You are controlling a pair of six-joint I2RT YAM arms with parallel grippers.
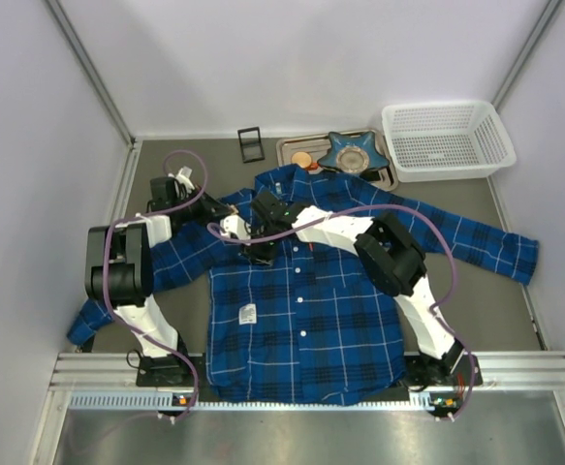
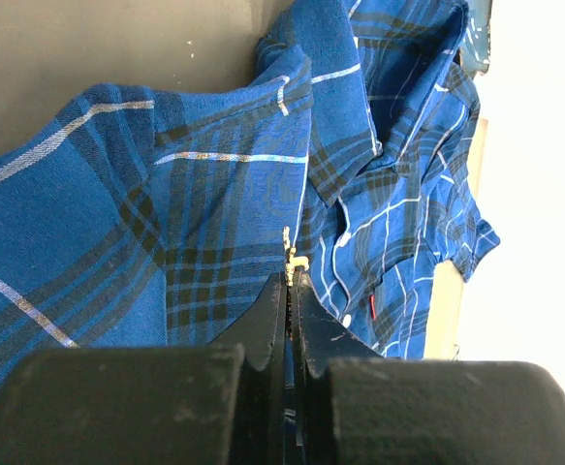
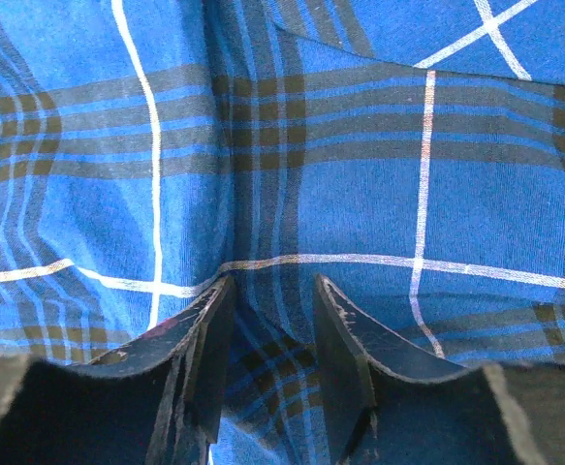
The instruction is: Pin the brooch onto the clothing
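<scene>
A dark tabletop carries a blue and navy plaid shirt. It is spread flat on its back, collar at the far side, hem at the near edge and sleeves thrown out to left and right. A small white label lies on its left front panel.

The left arm rises from the near left, bends over the shirt's left sleeve and reaches in toward the left shoulder. The right arm crosses the chest from the near right toward the same spot, just below the collar.

At the far right stands a white mesh basket. Just to its left is a metal tray holding a blue star-shaped dish and a small orange thing. A small black stand sits left of the tray.

The right pincer is down on the shirt with its jaws apart and plaid cloth filling the gap. The fabric puckers toward its fingertips, but I cannot tell whether a fold is pinched.

The left pincer has its jaws pressed together over the shirt's shoulder. The brooch is clamped between its tips. It shows only as a tiny pale gold piece poking out of them, close to the dark plaid beside the collar, and from above it is too small to make out.
</scene>
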